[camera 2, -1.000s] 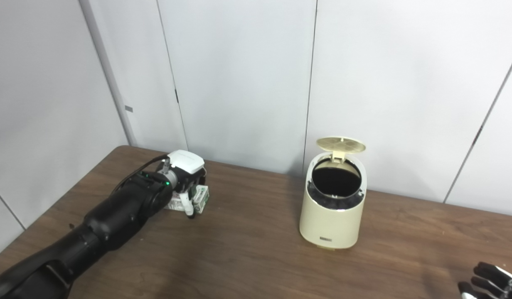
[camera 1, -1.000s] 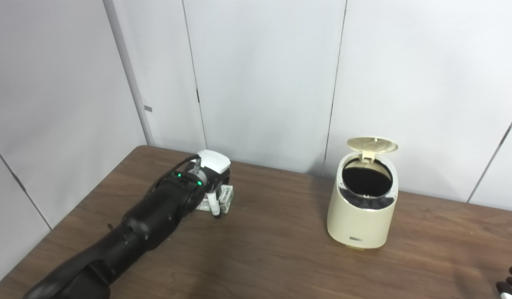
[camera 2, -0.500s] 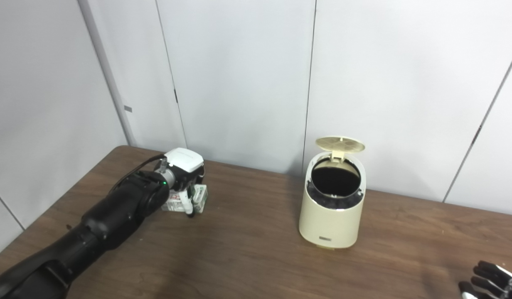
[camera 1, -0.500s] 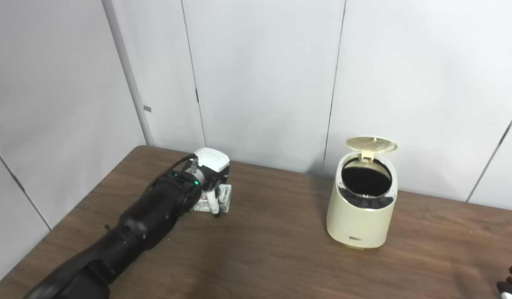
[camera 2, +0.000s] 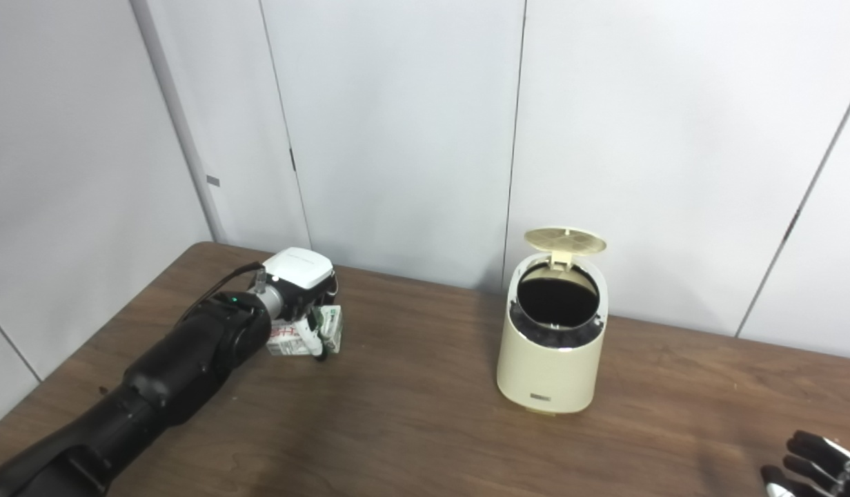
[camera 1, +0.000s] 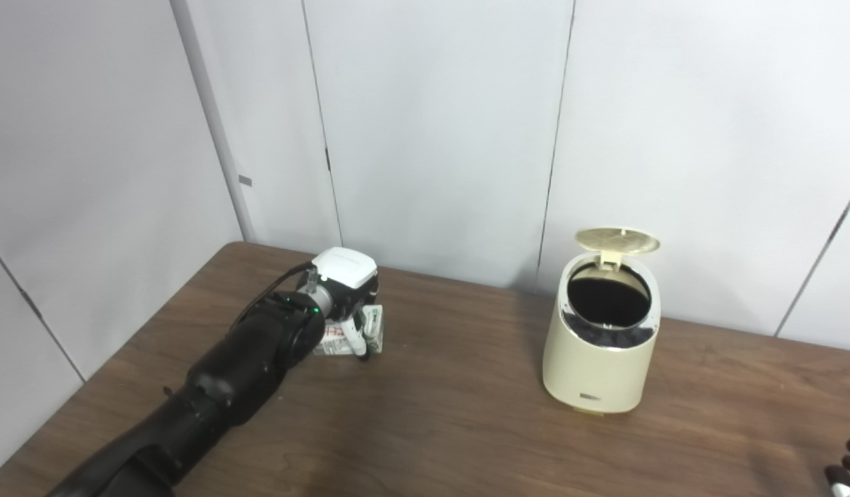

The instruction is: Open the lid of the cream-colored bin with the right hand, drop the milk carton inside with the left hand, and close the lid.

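Left hand [camera 2: 302, 283], arm stretched forward, fingers curled around the milk carton [camera 2: 314, 334] lying on the table [camera 2: 425, 428]; cream-colored bin [camera 2: 552, 359] well right, lid [camera 2: 565, 241] raised. Right hand [camera 2: 815, 466] at the frame's corner, grasp indiscernible.

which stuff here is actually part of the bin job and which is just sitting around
Part of the job:
cream bin
its lid, raised
milk carton
left hand, on the carton
right hand, held above the table's near edge

Just there:
table
wall panels

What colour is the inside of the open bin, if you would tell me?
Black inside the cream-colored bin, showing best in the right eye view.
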Controlling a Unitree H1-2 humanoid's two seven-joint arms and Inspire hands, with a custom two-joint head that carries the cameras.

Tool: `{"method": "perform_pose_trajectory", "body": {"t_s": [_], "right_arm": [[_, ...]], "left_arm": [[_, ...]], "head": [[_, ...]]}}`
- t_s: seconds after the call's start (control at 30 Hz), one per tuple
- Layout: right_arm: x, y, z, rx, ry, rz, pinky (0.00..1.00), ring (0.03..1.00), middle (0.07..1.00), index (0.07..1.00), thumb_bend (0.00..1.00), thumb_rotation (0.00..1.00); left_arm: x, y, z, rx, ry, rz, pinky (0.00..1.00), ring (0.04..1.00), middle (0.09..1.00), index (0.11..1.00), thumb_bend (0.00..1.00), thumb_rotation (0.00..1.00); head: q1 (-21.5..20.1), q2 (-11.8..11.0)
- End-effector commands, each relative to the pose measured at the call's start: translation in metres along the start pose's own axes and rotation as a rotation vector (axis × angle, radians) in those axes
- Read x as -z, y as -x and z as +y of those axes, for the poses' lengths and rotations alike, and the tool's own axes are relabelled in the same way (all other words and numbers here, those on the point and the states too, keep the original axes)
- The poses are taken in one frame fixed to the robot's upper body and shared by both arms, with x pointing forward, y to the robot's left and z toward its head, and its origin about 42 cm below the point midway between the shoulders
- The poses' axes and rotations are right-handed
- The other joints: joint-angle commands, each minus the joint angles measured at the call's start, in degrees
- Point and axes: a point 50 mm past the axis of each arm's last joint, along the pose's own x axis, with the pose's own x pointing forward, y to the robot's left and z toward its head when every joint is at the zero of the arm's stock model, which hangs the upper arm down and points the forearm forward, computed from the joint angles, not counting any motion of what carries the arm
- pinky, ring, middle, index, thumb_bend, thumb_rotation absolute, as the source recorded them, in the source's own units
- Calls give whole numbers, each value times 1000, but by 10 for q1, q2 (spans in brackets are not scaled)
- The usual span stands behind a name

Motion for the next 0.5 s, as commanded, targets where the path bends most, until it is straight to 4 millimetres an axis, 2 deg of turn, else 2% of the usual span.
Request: {"method": "perform_pose_trajectory", "body": {"t_s": [0.0, 0.13, 0.17, 0.2, 0.27, 0.3, 0.37, 0.43, 0.47], "right_arm": [[-17, -5, 2, 6, -13, -69, 603, 687, 699, 681, 178, 0], [-15, -5, 4, 4, -15, -80, 607, 684, 694, 679, 194, 0], [-14, -5, 5, 6, -14, -78, 599, 679, 688, 673, 198, 0], [-14, -5, 6, 7, -14, -74, 597, 674, 684, 668, 204, 0], [-14, -6, 7, 8, -15, -69, 603, 673, 682, 665, 209, 0], [-13, -6, 8, 6, -15, -74, 616, 682, 690, 672, 201, 0], [-12, -6, 10, 7, -19, -75, 624, 693, 702, 683, 196, 0], [-11, -6, 11, 10, -21, -69, 649, 711, 718, 699, 203, 0], [-10, -6, 12, 15, -28, -56, 652, 712, 719, 703, 206, 0]], "left_arm": [[7, 3, 29, -126, 23, -6, 849, 594, 524, 442, 521, 0], [6, 12, 31, -211, 204, -15, 839, 580, 527, 447, 520, 0], [6, 15, 30, -233, 317, -19, 842, 572, 522, 450, 521, 0], [7, 19, 28, -250, 429, -25, 630, 550, 525, 453, 520, 0], [9, 23, 23, -271, 594, -43, 505, 553, 532, 453, 518, 0], [10, 26, 20, -284, 672, -58, 492, 584, 510, 469, 521, 0], [13, 29, 14, -328, 833, -102, 531, 639, 500, 477, 522, 0], [14, 32, 8, -383, 986, -143, 505, 601, 494, 479, 522, 0], [11, 34, 5, -419, 1089, -167, 495, 583, 521, 462, 517, 0]], "head": [[1, 1], [-7, 1], [-10, 0], [-14, -2], [-18, -3], [-26, -4], [-36, -5], [-40, -5], [-43, -4]]}}
